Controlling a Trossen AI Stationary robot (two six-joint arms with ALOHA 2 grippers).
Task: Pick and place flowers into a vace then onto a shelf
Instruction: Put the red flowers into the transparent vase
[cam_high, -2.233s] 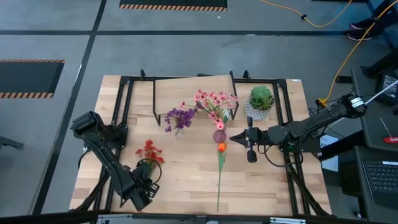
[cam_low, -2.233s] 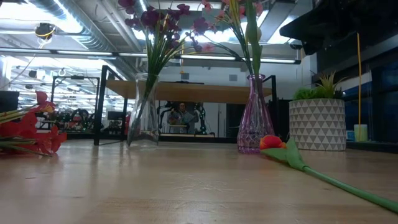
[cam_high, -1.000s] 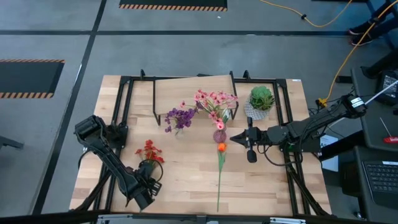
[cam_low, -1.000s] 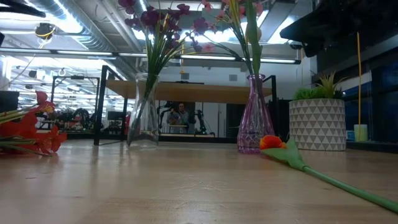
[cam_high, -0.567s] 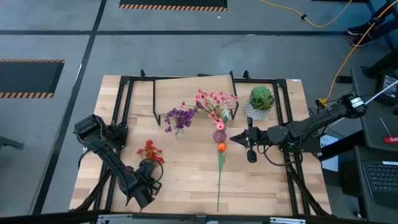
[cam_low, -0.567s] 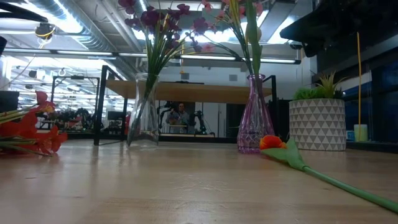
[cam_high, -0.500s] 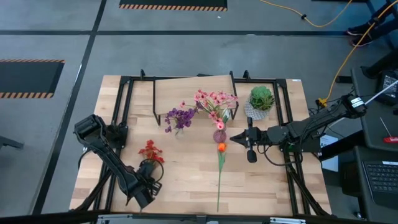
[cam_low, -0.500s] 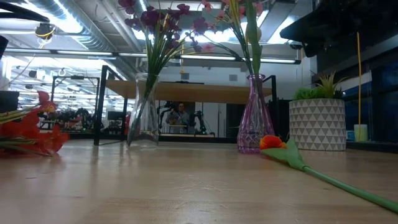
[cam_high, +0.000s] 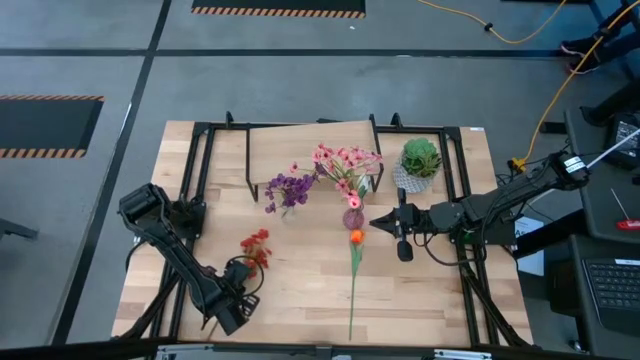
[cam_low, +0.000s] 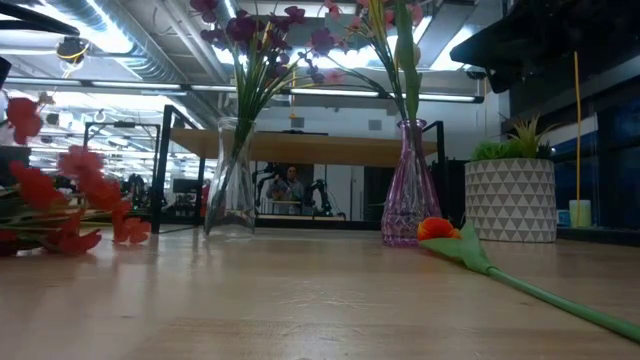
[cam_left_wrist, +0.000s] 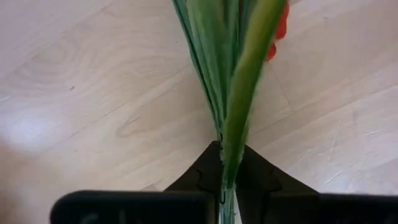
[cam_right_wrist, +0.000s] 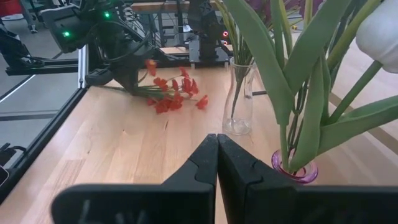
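Green flower stems (cam_left_wrist: 227, 93), pinched between left fingers (cam_left_wrist: 261, 177)

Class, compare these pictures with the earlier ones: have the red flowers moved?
Yes. The red flowers, gripped by the left gripper, have shifted rightward and lifted, toward the clear vase.

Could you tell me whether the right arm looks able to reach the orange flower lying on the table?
Probably yes: the right gripper hovers shut just beside the orange flower, with bare wooden table between them.
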